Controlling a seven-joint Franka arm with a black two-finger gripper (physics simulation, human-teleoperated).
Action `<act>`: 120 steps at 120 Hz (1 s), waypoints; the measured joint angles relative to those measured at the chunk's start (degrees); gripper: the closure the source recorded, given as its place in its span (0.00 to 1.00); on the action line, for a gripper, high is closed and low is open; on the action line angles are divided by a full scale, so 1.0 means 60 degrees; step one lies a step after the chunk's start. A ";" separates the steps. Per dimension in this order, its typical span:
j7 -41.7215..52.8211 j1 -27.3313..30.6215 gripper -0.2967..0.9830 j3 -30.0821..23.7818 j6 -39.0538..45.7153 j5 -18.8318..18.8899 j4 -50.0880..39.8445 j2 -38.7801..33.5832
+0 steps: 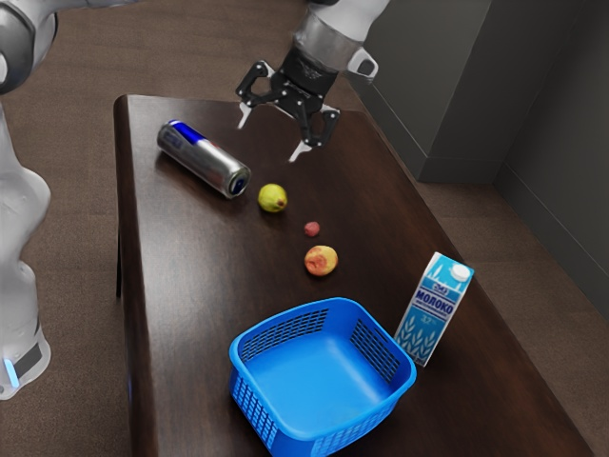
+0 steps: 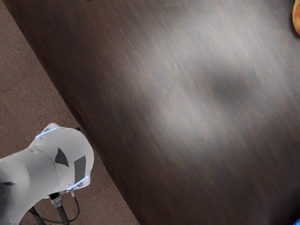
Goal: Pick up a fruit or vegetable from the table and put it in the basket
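Yellow-green and likely firm, the fruit [image 1: 272,198] wants a light pinch round its middle — my gripper [image 1: 272,133] hangs, jaws spread.

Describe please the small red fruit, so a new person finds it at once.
On the dark table, find the blue basket. From it toward the can come a red-yellow peach, then this small red fruit, then a yellow-green fruit. It is the smallest of the three, and plain red.

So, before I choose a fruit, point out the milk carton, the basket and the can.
Milk carton [image 1: 433,309]: exterior view, printed front.
Basket [image 1: 324,381]: exterior view, inside floor.
Can [image 1: 204,159]: exterior view, silver side.
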 joint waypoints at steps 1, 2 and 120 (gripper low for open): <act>-0.0163 0.0001 0.23 0.0002 0.0068 0.0000 -0.0001 0.0000; -0.0322 -0.0001 0.23 0.0006 0.0132 -0.0001 -0.0002 -0.0005; -0.2706 0.3987 0.23 -0.1931 0.6275 -0.0574 -0.3777 0.0866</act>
